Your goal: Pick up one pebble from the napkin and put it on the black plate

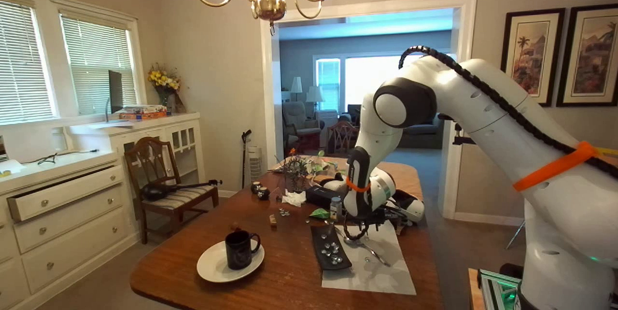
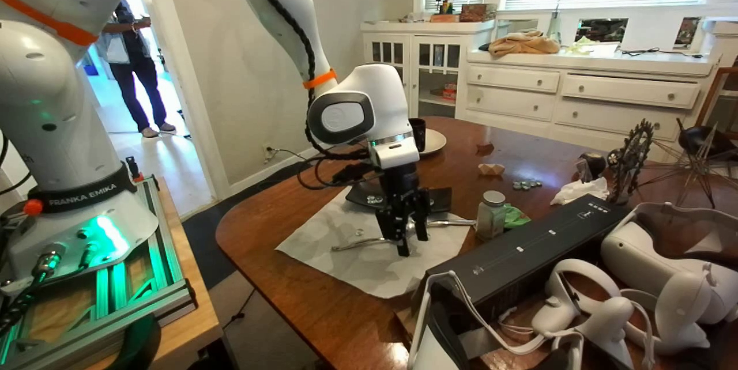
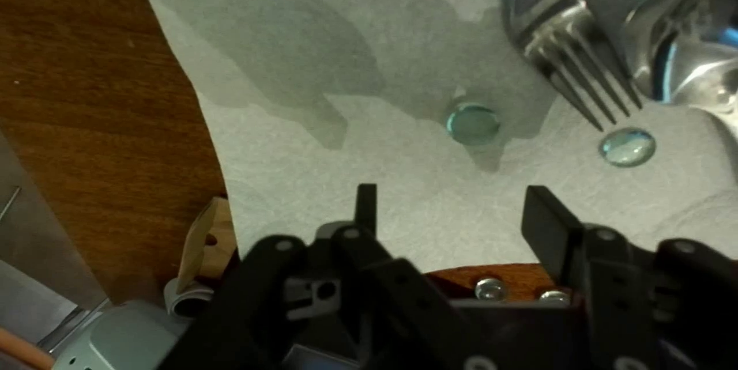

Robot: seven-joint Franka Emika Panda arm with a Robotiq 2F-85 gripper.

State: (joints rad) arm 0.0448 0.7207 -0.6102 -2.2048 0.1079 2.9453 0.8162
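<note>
Clearly the gripper (image 3: 451, 197) is unclenched: in the wrist view its black fingers (image 3: 550, 226) stand well apart, with the pale napkin (image 3: 288, 197) showing between them. It hangs low over the napkin, though whether the fingertips touch it is hard to tell. Just ahead of the gap, in shadow, a greenish, glassy pebble (image 3: 474, 124) lies flat on the napkin. Farther right in the wrist view, a second pebble (image 3: 628, 147) sits on the napkin too, just off the tines of a fork (image 3: 548, 18); a shiny metal utensil (image 3: 692, 41) lies beside the fork.

In an exterior view the black plate (image 1: 317, 241) lies along one edge of the napkin, partly over it, and carries a cluster of clear pebbles (image 1: 334, 246). Apart from it on the brown wooden table (image 1: 174, 261), a round white plate (image 1: 212, 264) bears an upright black mug (image 1: 238, 250). Near a corner of the napkin, in an exterior view, a small clear jar (image 2: 491, 217) with a metal lid stands upright, just beside a long black box (image 2: 533, 249).
</note>
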